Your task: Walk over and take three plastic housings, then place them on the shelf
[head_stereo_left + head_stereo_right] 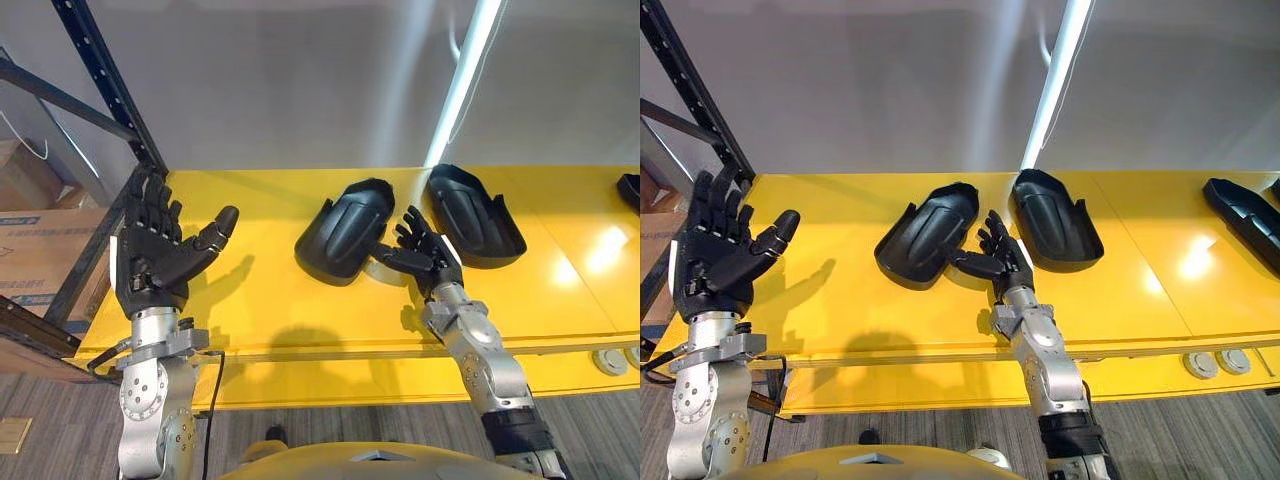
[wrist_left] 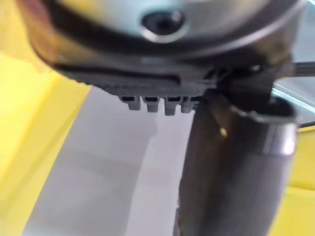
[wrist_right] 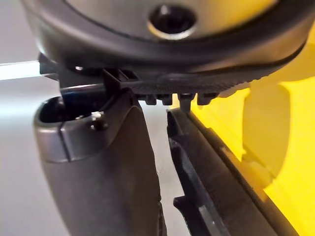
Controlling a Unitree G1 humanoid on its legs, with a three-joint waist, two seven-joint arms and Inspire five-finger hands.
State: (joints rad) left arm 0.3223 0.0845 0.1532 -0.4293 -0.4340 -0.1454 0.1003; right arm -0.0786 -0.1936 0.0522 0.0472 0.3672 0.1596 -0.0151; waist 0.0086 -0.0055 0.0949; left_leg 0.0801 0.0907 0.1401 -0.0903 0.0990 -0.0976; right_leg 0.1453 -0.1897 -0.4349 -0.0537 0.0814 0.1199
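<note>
The right hand (image 1: 428, 255) hovers above the yellow surface (image 1: 270, 310) with fingers spread wide, holding nothing. The first housing (image 1: 340, 235) lies at its 10 o'clock, just beside the thumb, and the second housing (image 1: 478, 215) at its 2 o'clock. The left hand (image 1: 150, 262) hovers wide open at the surface's 9 o'clock edge.

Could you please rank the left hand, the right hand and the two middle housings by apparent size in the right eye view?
1. left hand: largest, though probably nearer the camera.
2. left middle housing and right middle housing: alike, so unranked.
3. right hand: smallest.
</note>
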